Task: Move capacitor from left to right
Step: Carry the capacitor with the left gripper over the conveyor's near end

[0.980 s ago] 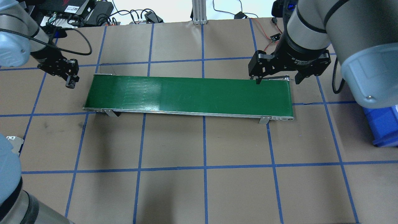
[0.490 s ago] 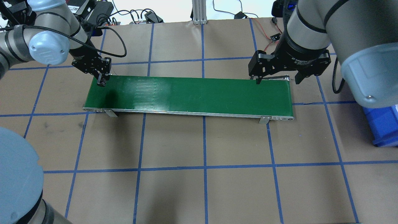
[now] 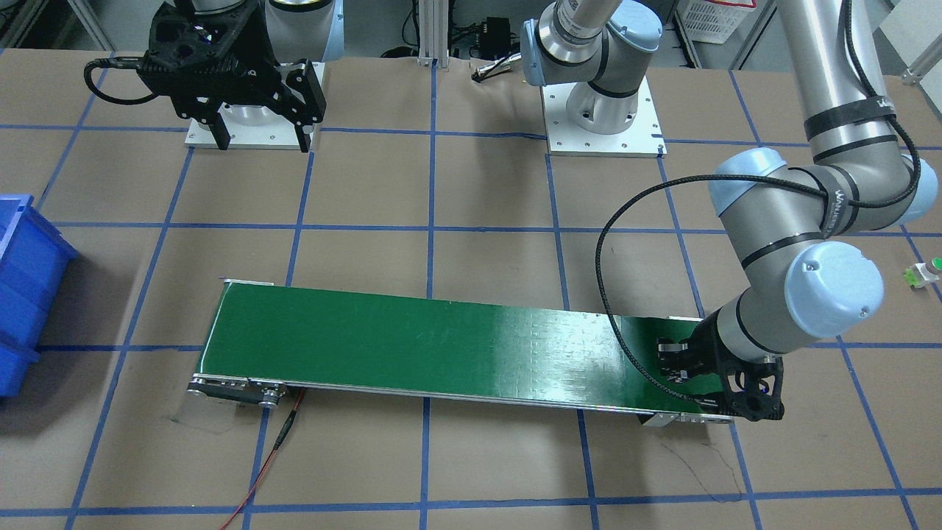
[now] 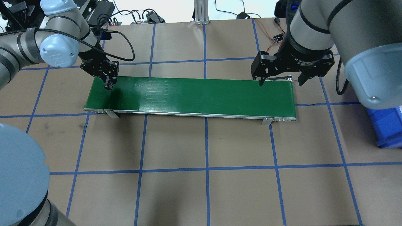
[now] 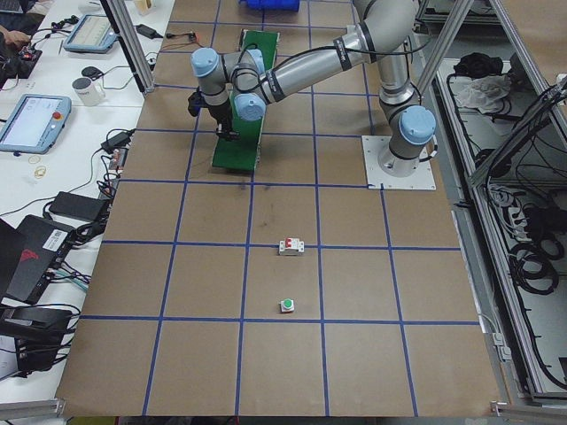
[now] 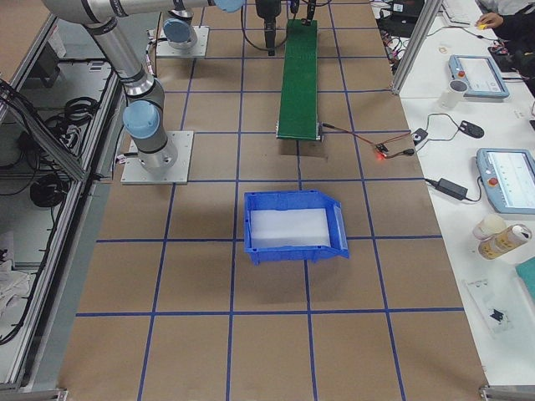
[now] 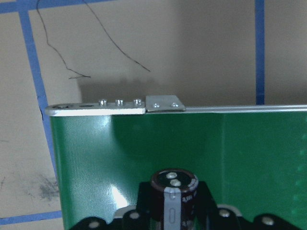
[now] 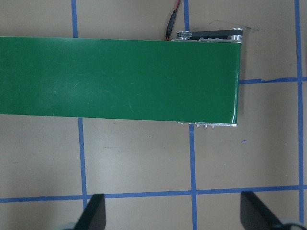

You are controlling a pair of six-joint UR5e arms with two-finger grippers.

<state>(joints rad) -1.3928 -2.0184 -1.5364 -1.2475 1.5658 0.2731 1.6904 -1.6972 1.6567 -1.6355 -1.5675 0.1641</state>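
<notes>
The capacitor (image 7: 173, 191), a dark cylinder with a pale stripe and a silvery end, sits between the fingers of my left gripper (image 4: 108, 84). The left gripper is shut on it and holds it just above the left end of the green conveyor belt (image 4: 194, 95). In the front-facing view the left gripper (image 3: 684, 372) is at the belt's right end (image 3: 441, 346). My right gripper (image 4: 280, 82) is open and empty, and it hangs above the table on the near side of the belt's right end. Its fingers (image 8: 93, 213) frame bare table in its wrist view.
A blue bin (image 4: 388, 125) stands right of the belt, also in the right view (image 6: 292, 225). A white breaker (image 5: 291, 247) and a green-capped push button (image 5: 287, 306) lie on the table to the robot's left. A red cable (image 3: 272, 456) runs from the belt's right end.
My left arm has swung right, from beside the belt's left end to over it, with the capacitor still in its gripper. The right arm has not moved.
</notes>
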